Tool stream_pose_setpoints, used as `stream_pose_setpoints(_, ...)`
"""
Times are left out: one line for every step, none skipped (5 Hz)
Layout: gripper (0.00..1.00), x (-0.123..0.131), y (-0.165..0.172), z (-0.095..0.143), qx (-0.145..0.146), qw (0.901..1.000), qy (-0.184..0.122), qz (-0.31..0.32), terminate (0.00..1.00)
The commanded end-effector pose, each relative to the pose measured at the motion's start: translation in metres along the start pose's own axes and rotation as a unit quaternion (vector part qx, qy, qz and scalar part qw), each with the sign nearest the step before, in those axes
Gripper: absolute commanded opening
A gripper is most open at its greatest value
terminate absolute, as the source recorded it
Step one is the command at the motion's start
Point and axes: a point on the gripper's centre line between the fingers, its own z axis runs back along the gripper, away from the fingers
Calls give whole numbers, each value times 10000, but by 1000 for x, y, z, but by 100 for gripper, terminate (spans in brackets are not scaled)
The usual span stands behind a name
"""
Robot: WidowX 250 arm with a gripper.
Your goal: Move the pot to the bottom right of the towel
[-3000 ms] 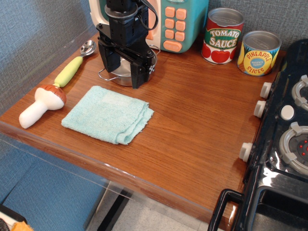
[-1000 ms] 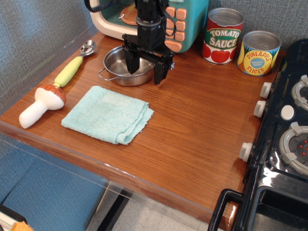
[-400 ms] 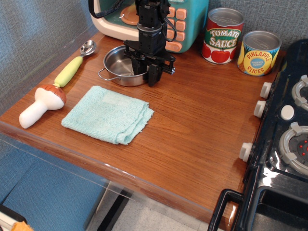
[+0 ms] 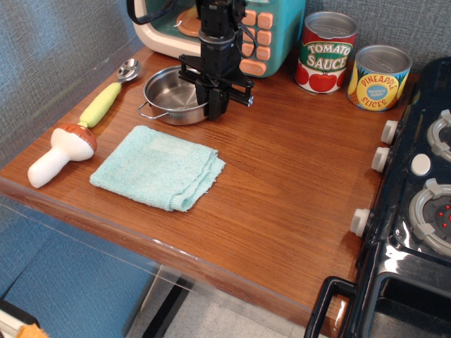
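The pot (image 4: 171,98) is a shallow shiny silver pan with wire loop handles. It sits on the wooden counter at the back left, just in front of the toy microwave. The gripper (image 4: 216,111) points down at the pot's right rim, and its fingers are closed together on that rim. The towel (image 4: 156,167) is a folded light teal cloth lying flat in front of the pot, near the counter's front left. The pot is behind the towel and does not touch it.
A toy microwave (image 4: 278,28) stands at the back. A tomato sauce can (image 4: 325,53) and a pineapple can (image 4: 379,77) stand at the back right. A green-handled spoon (image 4: 106,100) and a toy mushroom (image 4: 60,151) lie at the left. A black stove (image 4: 423,204) fills the right side.
The gripper moved from over the pot to its right rim, then its fingers closed from wide open to shut on the rim. The pot has shifted slightly to the left.
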Motion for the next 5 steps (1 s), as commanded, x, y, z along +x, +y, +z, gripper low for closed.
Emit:
stream_pose_setpoints(0, -20, -57, 91, -193, 9902, -1026, -930, 0)
stream_pose_setpoints(0, -48, -107, 86, -351, 9818, -869, -1654, 0)
stream_pose_setpoints(0, -90, -145, 74, -422, 9700, -643, -2307, 0)
stream_pose_setpoints(0, -122, -152, 63, -352, 9678, -495, -2442, 0)
stream_pose_setpoints(0, -140, -151, 50, -200, 9685, -297, -2462, 0)
